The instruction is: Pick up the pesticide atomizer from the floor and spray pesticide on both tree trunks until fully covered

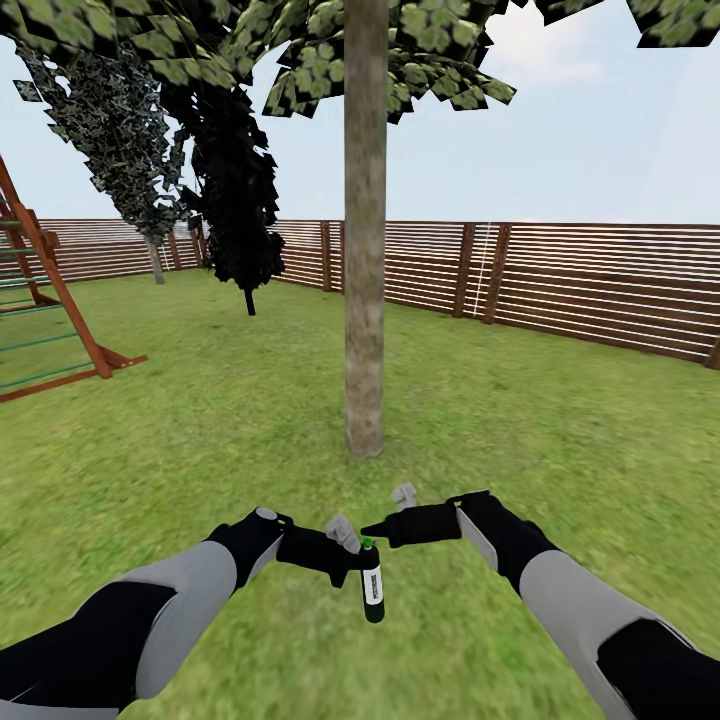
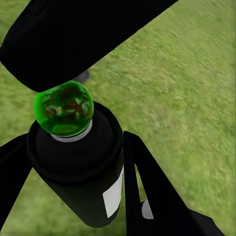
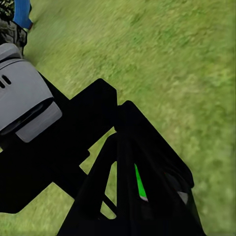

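A straight pale tree trunk (image 1: 365,250) rises from the lawn directly ahead, its leafy crown at the frame's top. My left gripper (image 1: 360,568) is shut on the pesticide atomizer (image 1: 372,590), a dark bottle with a white label, held upright over the grass in front of the trunk. In the left wrist view the atomizer (image 2: 83,172) sits between the two black fingers (image 2: 147,191), its green dot (image 2: 64,108) on top. My right gripper (image 1: 373,528) looks shut and its tip is just above the bottle's top. The right wrist view shows the right gripper (image 3: 125,118) and a green sliver of the atomizer (image 3: 140,182).
A brown slatted fence (image 1: 560,280) rings the lawn. A wooden climbing frame (image 1: 50,300) stands at the left. Two dark conifers (image 1: 240,200) stand near the back fence. Open grass lies around the trunk and to the right.
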`<state>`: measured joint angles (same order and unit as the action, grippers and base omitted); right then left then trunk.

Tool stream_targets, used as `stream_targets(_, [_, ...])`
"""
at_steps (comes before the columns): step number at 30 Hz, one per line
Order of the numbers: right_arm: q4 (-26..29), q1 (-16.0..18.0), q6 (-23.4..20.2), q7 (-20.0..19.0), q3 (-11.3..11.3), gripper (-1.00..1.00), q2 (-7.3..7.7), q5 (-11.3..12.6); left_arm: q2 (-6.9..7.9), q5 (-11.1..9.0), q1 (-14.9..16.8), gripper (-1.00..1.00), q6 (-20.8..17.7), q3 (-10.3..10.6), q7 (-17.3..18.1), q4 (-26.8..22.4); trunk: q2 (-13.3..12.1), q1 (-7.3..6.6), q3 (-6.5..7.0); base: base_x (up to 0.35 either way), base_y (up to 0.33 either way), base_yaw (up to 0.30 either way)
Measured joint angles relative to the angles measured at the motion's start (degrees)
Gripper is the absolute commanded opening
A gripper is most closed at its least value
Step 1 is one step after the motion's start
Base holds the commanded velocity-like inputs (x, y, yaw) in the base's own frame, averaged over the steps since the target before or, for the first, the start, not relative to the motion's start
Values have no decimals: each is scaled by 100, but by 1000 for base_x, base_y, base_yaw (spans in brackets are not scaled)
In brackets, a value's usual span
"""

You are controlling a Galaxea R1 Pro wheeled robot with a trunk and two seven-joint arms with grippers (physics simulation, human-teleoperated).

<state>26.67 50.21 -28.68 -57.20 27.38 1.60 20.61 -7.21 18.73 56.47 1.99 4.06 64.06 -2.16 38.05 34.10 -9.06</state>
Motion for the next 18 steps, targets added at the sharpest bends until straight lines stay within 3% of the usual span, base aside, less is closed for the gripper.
stream_targets(4, [0, 6, 0, 42, -32, -100, 27, -1, 0, 1, 0, -100, 0, 0, 0, 3, 0, 0, 0, 0, 0, 0])
stream_targets(6, [0, 12, -2, 176, -48, -100, 123, 2, 0, 2, 0, -100, 0, 1, 0, 4, 0, 0, 0, 0, 0, 0])
stream_targets(11, [11, 24, -3, 894, -84, -100, 451, 12, 0, 2, 0, -100, 0, 0, 0, 5, 0, 0, 0, 0, 0, 0])
stream_targets(13, [13, 26, 11, 1336, -242, -100, 574, 12, 0, 2, 0, -100, 0, 0, 0, 3, 0, 0, 0, 0, 0, 0])
stream_targets(14, [14, 27, 25, 1631, -433, 100, 644, 11, 0, -1, 0, -100, 0, -5, -3, 1, 0, 0, 0, 0, 0, 0])
stream_targets(15, [14, 27, 28, 1790, -534, 100, 721, 12, 0, 0, 0, -100, 1, -7, -5, -2, 0, 0, 0, 0, 0, 0])
stream_targets(17, [14, 26, 101, 2474, -703, 100, 1353, 11, 7, -3, 0, -100, 0, -17, -30, -25, 0, 0, 0, 0, 0, 0])
stream_targets(18, [1, 23, 280, 2776, -712, 100, 1368, 25, 10, -9, 0, -100, 5, -20, -42, -30, 0, 0, 0, 0, 0, 0])
